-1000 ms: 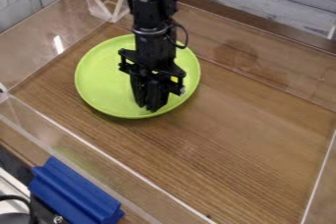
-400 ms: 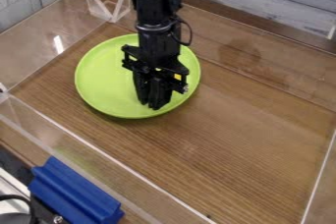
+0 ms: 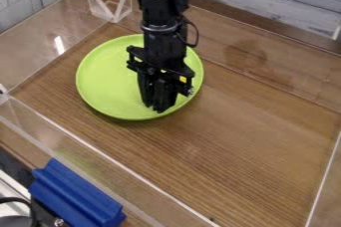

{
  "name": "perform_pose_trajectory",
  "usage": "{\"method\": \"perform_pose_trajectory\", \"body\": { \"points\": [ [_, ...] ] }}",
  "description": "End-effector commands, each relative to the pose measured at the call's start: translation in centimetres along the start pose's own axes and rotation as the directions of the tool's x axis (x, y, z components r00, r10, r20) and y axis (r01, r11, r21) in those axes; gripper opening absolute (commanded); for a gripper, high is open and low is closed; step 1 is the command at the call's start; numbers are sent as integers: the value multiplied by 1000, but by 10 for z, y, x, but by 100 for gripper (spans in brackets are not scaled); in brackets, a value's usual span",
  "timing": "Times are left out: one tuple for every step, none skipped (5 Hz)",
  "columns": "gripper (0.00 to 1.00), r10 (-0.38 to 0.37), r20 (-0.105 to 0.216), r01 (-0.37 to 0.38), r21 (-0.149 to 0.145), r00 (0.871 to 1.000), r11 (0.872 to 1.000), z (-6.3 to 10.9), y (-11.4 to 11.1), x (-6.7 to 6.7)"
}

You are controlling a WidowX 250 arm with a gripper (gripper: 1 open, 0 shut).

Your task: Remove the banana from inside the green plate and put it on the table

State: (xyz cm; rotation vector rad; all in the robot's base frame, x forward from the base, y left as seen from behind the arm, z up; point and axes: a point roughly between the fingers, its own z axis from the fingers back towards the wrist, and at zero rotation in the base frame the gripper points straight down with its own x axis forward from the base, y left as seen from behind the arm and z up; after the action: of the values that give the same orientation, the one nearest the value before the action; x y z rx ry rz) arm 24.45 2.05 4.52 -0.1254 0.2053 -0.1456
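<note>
The green plate (image 3: 104, 75) lies on the left half of the brown table (image 3: 253, 141). My black gripper (image 3: 163, 104) points straight down into the plate's right part, with its fingertips at the plate's surface. The fingers stand pressed together. Most of the banana (image 3: 192, 91) is hidden behind them. Only a small pale-yellow bit shows at the right side of the fingers, and it looks pinched between them.
Clear acrylic walls (image 3: 54, 32) run along the table's edges. A blue object (image 3: 74, 201) lies outside the front wall at the bottom left. Bare wood stretches to the right of the plate and in front of it.
The gripper has shifted slightly to the right and a touch upward over the plate, staying shut. The plate has not moved.
</note>
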Motion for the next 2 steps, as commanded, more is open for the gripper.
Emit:
{"method": "perform_pose_trajectory", "body": {
  "points": [
    [0, -30, 69, 28, 29, 997, 999, 22, -5, 2],
    [0, -40, 68, 38, 31, 997, 999, 24, -7, 1]
  ]
}}
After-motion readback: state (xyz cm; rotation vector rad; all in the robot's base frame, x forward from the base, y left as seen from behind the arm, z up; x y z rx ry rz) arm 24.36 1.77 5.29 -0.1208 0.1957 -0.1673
